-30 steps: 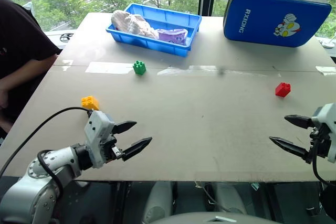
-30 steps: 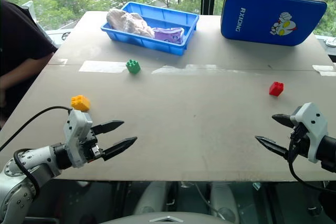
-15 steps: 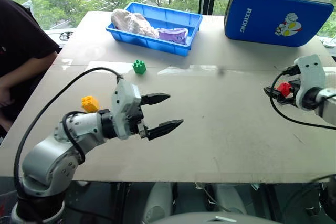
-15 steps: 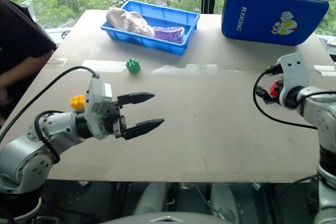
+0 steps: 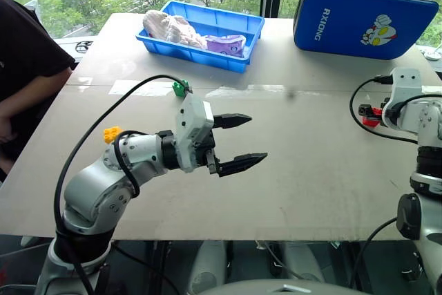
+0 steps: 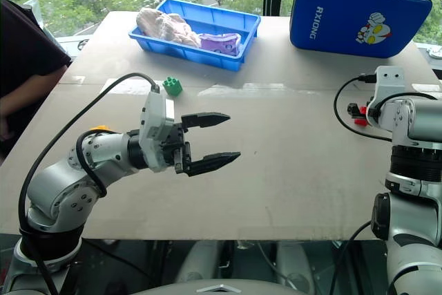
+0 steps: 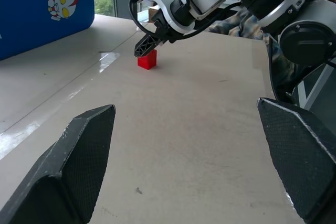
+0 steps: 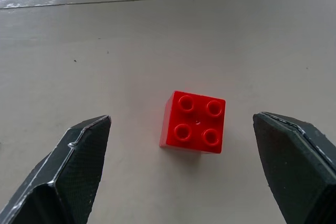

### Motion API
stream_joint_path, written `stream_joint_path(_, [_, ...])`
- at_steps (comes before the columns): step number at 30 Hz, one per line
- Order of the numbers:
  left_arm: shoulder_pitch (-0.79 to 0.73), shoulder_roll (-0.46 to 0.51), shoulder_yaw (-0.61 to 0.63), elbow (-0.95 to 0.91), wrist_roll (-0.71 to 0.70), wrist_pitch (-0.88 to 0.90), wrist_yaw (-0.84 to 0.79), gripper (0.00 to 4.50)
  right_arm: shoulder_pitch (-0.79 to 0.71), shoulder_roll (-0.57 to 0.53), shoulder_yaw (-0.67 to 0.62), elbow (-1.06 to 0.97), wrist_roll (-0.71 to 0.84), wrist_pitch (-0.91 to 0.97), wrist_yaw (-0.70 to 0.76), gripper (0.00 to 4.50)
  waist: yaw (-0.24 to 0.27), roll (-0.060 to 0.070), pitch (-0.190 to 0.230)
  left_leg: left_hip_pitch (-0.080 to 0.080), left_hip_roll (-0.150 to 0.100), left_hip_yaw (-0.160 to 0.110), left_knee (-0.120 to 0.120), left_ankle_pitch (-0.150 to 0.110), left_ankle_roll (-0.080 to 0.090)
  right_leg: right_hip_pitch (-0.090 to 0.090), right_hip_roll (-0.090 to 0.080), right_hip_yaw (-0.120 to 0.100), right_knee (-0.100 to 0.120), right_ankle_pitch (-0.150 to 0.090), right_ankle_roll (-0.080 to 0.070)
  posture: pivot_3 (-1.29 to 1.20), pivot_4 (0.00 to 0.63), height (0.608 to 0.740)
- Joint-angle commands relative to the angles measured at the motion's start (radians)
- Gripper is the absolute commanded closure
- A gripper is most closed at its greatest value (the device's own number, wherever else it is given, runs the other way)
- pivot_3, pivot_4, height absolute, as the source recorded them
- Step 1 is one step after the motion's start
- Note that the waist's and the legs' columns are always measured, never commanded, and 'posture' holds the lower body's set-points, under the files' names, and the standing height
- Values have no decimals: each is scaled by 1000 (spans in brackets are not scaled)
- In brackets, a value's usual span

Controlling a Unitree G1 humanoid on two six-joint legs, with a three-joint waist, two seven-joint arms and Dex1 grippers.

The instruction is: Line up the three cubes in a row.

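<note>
Left gripper [image 5: 238,143]: jaws wide, empty, hanging level over the desk's [image 5: 290,184] near middle, probably waiting its turn.
Right gripper [image 7: 145,49]: jaws wide, poised just above the small red studded plastic cube [image 8: 194,122], apparently lining up a grasp (no contact yet).
Red cube: upright, four studs up, near the desk's right edge.
Small yellow studded plastic cube [image 5: 111,133]: near the left edge, partly behind the left arm.
Small green studded plastic cube [image 6: 173,87]: farther back, left of centre; all three well apart.

Table [image 5: 290,170] with cubes, tray, case
</note>
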Motion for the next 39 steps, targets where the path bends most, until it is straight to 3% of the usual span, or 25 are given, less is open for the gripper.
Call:
stream_joint_path(1, [-7,-12,10,-21,-2,-22,13,80,-36,-13,7,70,-23,-76,19,5,0,0,0,0,0,0,0,0,0,0,0,0,0,0,0,0,150,740])
stream_joint_path(4, [-5,-17,6,-26,0,-24,18,80,-55,-6,13,139,-32,-110,26,5,0,0,0,0,0,0,0,0,0,0,0,1,0,0,0,0,150,740])
stream_joint_path(11, [-5,-15,10,-27,-1,-22,17,0,-80,-8,44,213,-50,-148,57,3195,-1,0,0,0,0,0,0,0,0,0,0,1,0,0,0,0,150,740])
stream_joint_path(14, [-1,-13,10,-26,1,-22,15,0,-72,-26,78,208,-53,-149,99,3191,-1,0,0,0,0,0,0,0,0,0,0,1,0,0,0,0,150,740])
stream_joint_path(16, [14,-7,16,-29,1,-25,11,0,-37,-57,142,136,-31,-204,216,3191,-1,0,0,0,0,0,0,0,0,0,0,1,0,0,0,0,150,740])
stream_joint_path(20, [108,23,69,-64,-2,-41,3,0,73,-105,224,-169,153,-382,640,3191,-10,1,0,0,3,0,0,0,0,0,1,1,0,0,0,0,150,740])
stream_joint_path(23, [215,28,125,-89,5,-73,12,0,84,-172,383,-269,133,-506,846,3191,-24,2,1,1,5,-1,0,0,0,-1,3,2,0,0,0,0,150,740])
stream_joint_path(26, [321,60,156,-112,26,-96,-17,0,33,-159,540,-217,63,-703,1016,3191,-26,2,1,2,6,-1,0,0,0,0,4,1,0,0,0,0,150,740])
stream_joint_path(31, [396,86,212,-130,-3,-102,-33,0,-77,-75,690,8,-55,-899,1154,3191,-21,2,1,6,7,-1,1,1,-2,4,5,2,0,-2,-4,0,150,740])
stream_joint_path(39, [488,108,274,-182,-10,-103,-24,0,-152,7,732,189,-136,-1033,1270,3191,-18,2,1,10,7,0,0,1,-3,7,5,3,0,-1,-8,0,150,740])
